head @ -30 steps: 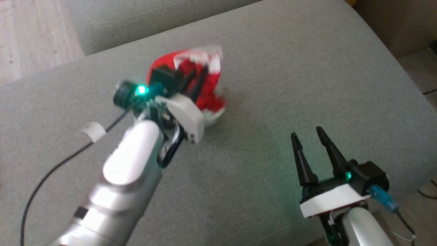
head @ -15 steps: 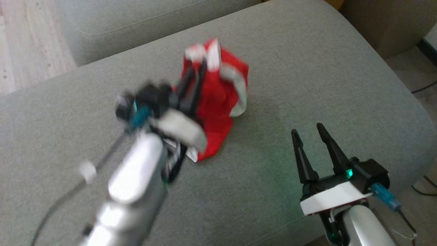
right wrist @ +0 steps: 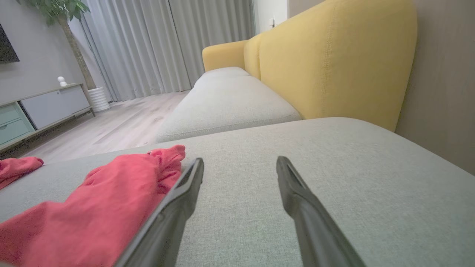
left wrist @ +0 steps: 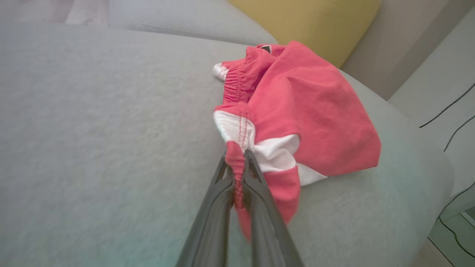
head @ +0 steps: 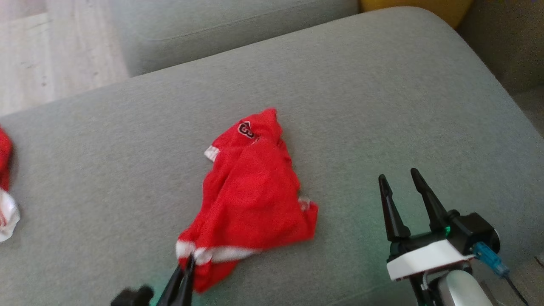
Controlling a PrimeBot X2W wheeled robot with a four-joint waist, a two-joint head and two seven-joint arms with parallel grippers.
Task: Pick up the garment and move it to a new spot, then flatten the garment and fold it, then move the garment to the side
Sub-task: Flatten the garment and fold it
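Observation:
The garment (head: 255,191) is red with white trim and a small number patch, and it lies crumpled and stretched out on the grey sofa cushion (head: 382,85). At the bottom of the head view my left gripper (head: 189,261) is shut on the garment's near white-trimmed edge. The left wrist view has the left gripper (left wrist: 237,155) pinching a fold of red fabric, the garment (left wrist: 308,111) bunched just beyond. To the right of the cloth my right gripper (head: 399,178) stands open and apart from it. In the right wrist view the right gripper (right wrist: 239,165) holds nothing, with the garment (right wrist: 92,207) at its left.
A second red and white cloth (head: 4,187) lies at the cushion's far left edge. Another grey cushion (head: 212,29) sits behind, with wooden floor (head: 51,46) beyond it. A yellow sofa back (right wrist: 326,63) rises at the right; the cushion's rounded edge drops off near my right arm.
My left gripper has drawn back toward the near edge, dragging the garment from a lifted bunch into a stretched heap on the cushion. The head camera has shifted. The right gripper stays open.

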